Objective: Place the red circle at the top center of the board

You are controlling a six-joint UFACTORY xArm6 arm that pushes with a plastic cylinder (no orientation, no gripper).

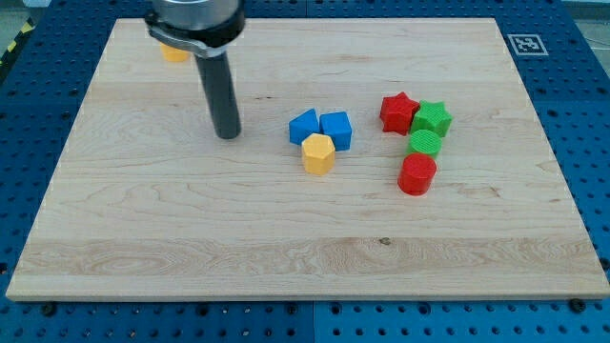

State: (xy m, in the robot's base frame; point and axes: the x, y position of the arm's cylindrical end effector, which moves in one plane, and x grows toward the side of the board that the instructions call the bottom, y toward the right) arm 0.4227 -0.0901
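- My tip (pixel 228 134), the lower end of a straight dark rod, rests on the light wooden board (pixel 286 248) in its upper-left part
- I carry no claw; there are no jaws to spread or press, and the tip touches no block
- The red round block (pixel 416 175), the task's thing, lies right of the board's centre, at the lower end of a cluster of four blocks, well apart from my tip
- The green round block (pixel 424 144) sits just above the red round block, touching it
- The green star-shaped block (pixel 433 118) sits at the cluster's upper right; the red star-shaped block (pixel 398 111) sits beside it on the view's left, touching it
- Near the board's centre, three blocks lie packed together: a blue block of angular shape (pixel 303 127), a blue cube-like block (pixel 336 130) and a yellow hexagonal block (pixel 318 153) below them
- This group lies to the view's right of my tip, apart from it
- A yellow block (pixel 174 54) shows partly behind my rod's mount near the board's top left; its shape cannot be told
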